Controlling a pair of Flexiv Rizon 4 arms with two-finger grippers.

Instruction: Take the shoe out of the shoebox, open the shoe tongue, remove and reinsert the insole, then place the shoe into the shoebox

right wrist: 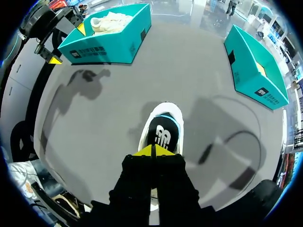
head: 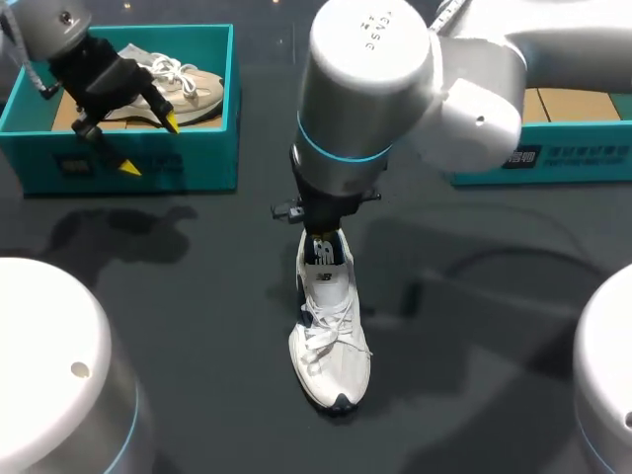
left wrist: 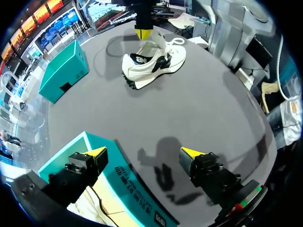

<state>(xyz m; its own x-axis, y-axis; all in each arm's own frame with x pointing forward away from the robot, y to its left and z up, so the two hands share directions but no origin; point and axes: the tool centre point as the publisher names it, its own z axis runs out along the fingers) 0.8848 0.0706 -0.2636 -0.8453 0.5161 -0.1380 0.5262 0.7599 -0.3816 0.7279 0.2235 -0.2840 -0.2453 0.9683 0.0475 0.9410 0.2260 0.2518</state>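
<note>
From above, the white shoe [head: 331, 336] stands on the table [head: 197, 326], with the right gripper [head: 322, 240] over its opening. At the left wrist, the left gripper [left wrist: 144, 156] is spread wide over the shoebox [left wrist: 142, 198] wall. At the right wrist, the yellow tips are pressed together over the shoe's opening.

desk: dark grey top [head: 197, 326], smooth with a bit of a sheen, fills basically the whole head view
desk edge: curves round where it shows in the left wrist view [left wrist: 268, 124]
light: soft, looks like it's coming from overhead, with a pale glare patch [right wrist: 189, 21] on the far part of the desk
shadows: blurry dark blob [head: 118, 237] on the left side, thin looping one [head: 494, 265] on the right
</note>
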